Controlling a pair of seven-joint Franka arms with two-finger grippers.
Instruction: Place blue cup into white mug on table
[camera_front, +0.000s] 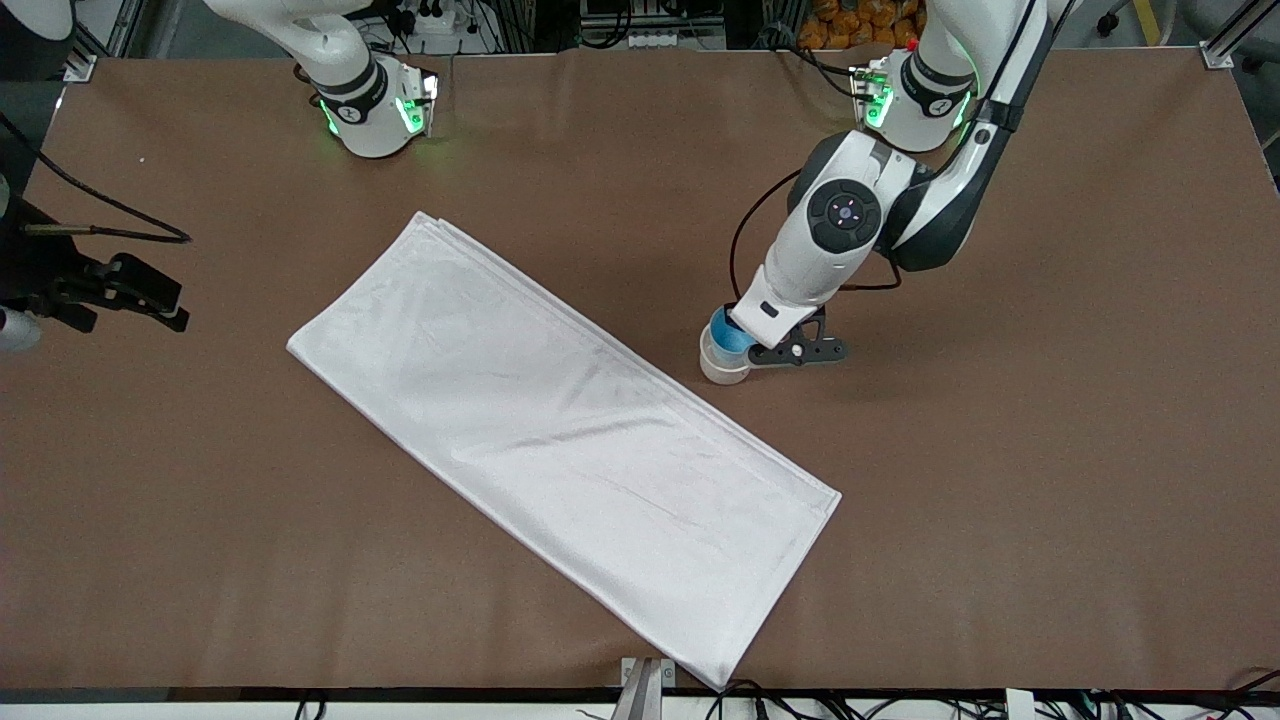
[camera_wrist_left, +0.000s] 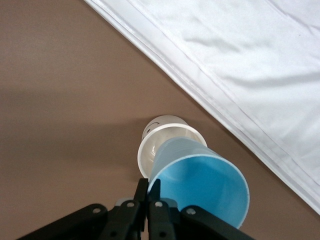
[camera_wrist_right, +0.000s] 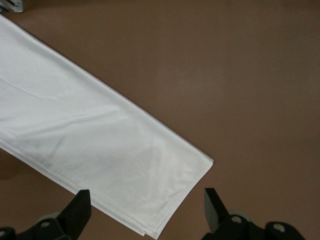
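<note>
The blue cup (camera_wrist_left: 200, 182) looks like thin, light plastic: a smooth wall that could slip or flex if squeezed hard, so the rim is the sensible place to hold it, one finger inside and one outside. That is how the left claw (camera_wrist_left: 147, 192) has it, its fingers drawn together and clamped on the cup's rim wall. The cup hangs about upright, its open mouth turned toward the wrist camera and its base dipping into the mouth of the white mug (camera_wrist_left: 162, 137), which stands upright on the brown surface (camera_front: 1000, 450) just beside the long edge of the folded white cloth (camera_front: 560, 440), toward the left arm's end. The mug looks stiffer and heavier than the cup, yet small enough to tip if nudged sideways. In my judgement the cup needs no righting before release, since it is lined up with the mug's mouth. The right claw (camera_wrist_right: 145, 210) waits with fingers wide apart, holding nothing, over the cloth's corner.
</note>
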